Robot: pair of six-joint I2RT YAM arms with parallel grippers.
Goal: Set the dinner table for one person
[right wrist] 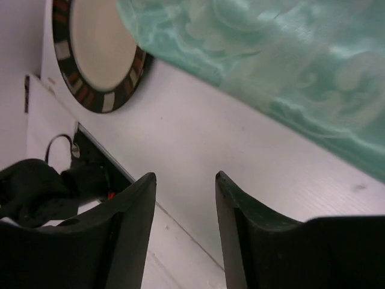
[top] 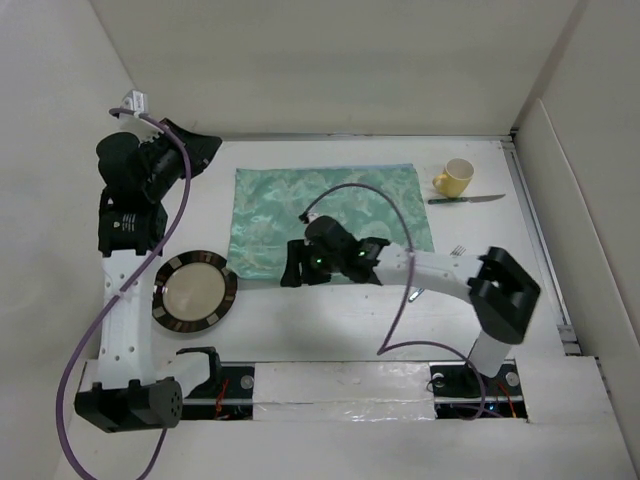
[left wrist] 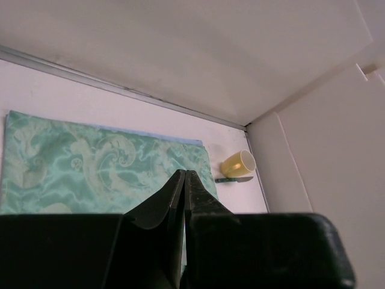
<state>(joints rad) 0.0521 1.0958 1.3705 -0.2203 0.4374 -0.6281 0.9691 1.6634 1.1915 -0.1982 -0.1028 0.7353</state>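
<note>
The white dinner table (top: 300,325) carries a green patterned placemat (top: 330,210) in the middle. A round plate (top: 194,290) with a dark patterned rim lies on the table left of the mat's near left corner. My right gripper (top: 290,268) is open and empty, low over the mat's near edge, right of the plate; its wrist view shows the plate (right wrist: 96,48), the mat (right wrist: 289,60) and the open gripper (right wrist: 185,177). My left gripper (top: 212,147) is shut and empty, raised at the far left; it also shows in its wrist view (left wrist: 183,174).
A yellow cup (top: 454,178) stands at the far right with a knife (top: 466,200) just in front of it; both show in the left wrist view, cup (left wrist: 238,164) and knife (left wrist: 234,179). A fork's tines (top: 457,250) show beside the right arm. White wall panels enclose the table.
</note>
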